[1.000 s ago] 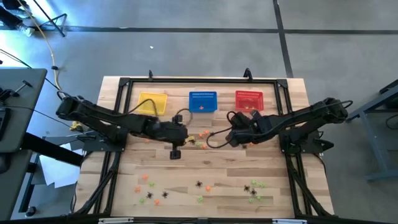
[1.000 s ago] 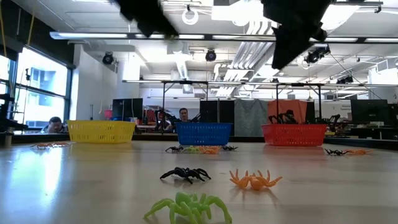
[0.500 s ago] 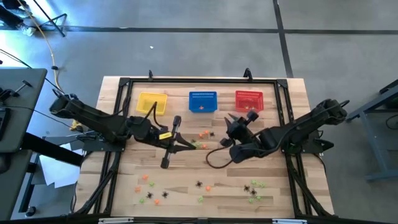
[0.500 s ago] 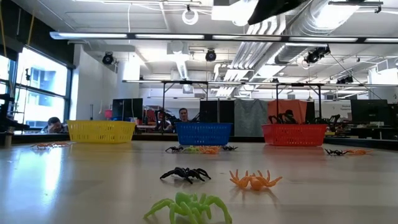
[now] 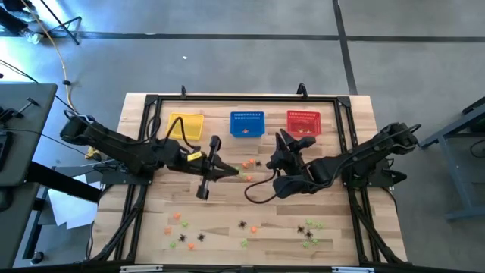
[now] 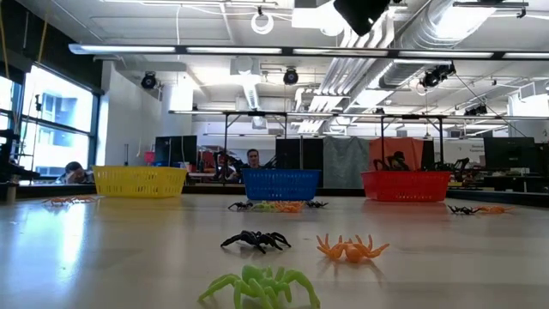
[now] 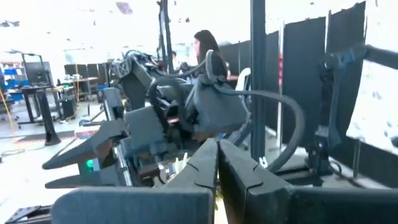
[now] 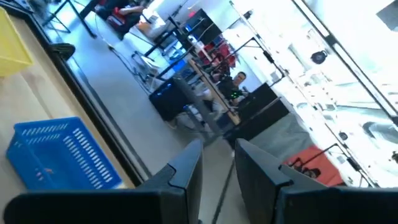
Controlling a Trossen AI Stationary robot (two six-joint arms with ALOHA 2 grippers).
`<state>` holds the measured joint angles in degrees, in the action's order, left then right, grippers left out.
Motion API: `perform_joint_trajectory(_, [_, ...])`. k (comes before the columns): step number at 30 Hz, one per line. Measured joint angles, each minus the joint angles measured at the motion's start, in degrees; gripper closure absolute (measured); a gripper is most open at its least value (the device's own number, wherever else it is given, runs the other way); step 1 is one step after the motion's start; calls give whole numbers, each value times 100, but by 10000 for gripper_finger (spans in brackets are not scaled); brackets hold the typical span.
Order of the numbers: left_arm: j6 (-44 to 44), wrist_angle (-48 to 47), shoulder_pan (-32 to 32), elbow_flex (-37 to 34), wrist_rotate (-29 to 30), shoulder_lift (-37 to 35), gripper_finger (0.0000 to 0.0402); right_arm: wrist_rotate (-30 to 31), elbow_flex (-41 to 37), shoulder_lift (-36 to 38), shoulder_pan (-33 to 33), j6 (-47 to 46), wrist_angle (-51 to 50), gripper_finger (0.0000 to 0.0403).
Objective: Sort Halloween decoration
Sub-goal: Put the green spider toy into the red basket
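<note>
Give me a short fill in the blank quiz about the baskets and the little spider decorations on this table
1. Between the yellow basket and the red basket stands the ____ basket.
2. In the low view, the spider nearest the camera is light ____.
3. In the low view, the orange spider lies beside a ____ spider.
4. The left gripper has its fingers ____.

Missing words: blue; green; black; shut

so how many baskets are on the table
3, in a row along the far edge: yellow basket on the left, blue basket in the middle, red basket on the right. None look hidden.
</note>
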<state>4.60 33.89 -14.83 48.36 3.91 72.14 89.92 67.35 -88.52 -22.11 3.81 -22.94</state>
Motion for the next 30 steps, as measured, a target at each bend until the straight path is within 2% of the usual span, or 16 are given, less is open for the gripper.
perform_joint_trajectory(4, [-321, 31, 216, -89, 105, 2, 401, -110, 0, 1, 103, -272, 976, 314])
perform_joint_trajectory(6, [-417, 37, 315, -89, 157, 15, 401, -398, 2, 12, 182, -604, 1515, 314])
perform_joint_trajectory(8, [-456, 26, 393, -87, 167, 31, 401, -975, 2, 12, 274, -680, 2046, 314])
perform_joint_trajectory(13, [-552, 86, 514, -85, 165, 28, 401, -3086, 2, 16, 573, -1086, 3009, 314])
perform_joint_trajectory(16, [-553, 98, 515, -85, 169, 28, 401, -3975, 4, 104, 729, -1540, 3087, 314])
perform_joint_trajectory(22, [-544, 310, 514, -85, 167, 28, 401, -4177, 4, 354, 784, -1696, 2993, 314])
perform_joint_trajectory(27, [-482, 346, 514, -85, 167, 28, 401, -5349, 4, 710, 772, -1928, 2836, 314])
perform_joint_trajectory(30, [-424, 334, 514, -85, 165, 28, 401, -5589, 7, 917, 783, -1717, 2762, 314])
